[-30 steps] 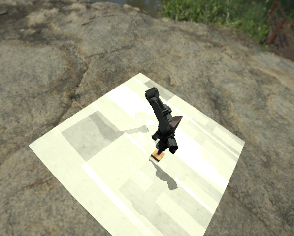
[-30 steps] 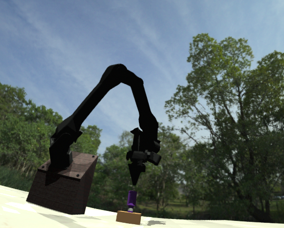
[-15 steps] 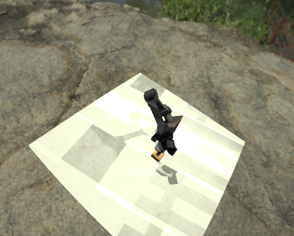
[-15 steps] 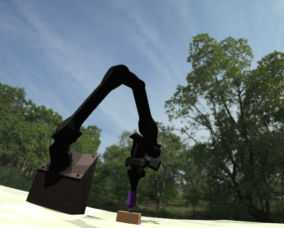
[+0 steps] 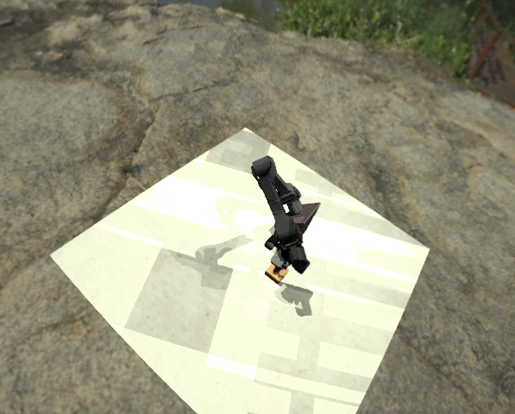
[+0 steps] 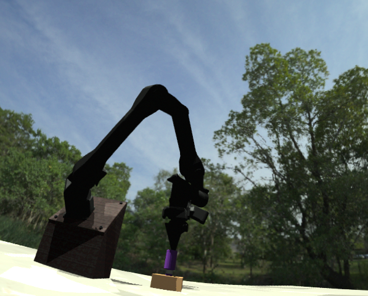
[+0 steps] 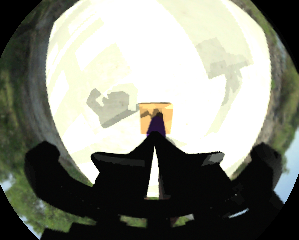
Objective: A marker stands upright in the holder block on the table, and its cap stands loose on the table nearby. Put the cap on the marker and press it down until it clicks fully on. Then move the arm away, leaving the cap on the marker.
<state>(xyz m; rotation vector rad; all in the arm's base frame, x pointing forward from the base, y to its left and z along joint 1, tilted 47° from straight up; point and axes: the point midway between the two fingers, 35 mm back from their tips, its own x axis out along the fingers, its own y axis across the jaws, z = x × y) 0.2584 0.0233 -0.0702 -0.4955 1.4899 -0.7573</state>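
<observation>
The tan holder block (image 5: 273, 275) (image 6: 166, 282) (image 7: 144, 126) stands on the table. The purple cap (image 6: 170, 259) (image 7: 157, 126) sits upright over the marker above the block. Below the cap's lower rim, a short narrow part of the marker (image 6: 169, 272) shows in the exterior view. The rest of the marker is hidden. My gripper (image 6: 174, 249) (image 7: 154, 134) points down and is shut with nothing between its fingers. Its fingertips are at the top of the cap, touching it or very close to it. The frames do not show whether the cap is fully seated.
The arm's dark wooden base (image 5: 310, 216) (image 6: 78, 251) stands on the pale table (image 5: 92, 262) (image 6: 8, 271), behind the block in the top view and to its left in the exterior view. Shadows of the arm fall across the table.
</observation>
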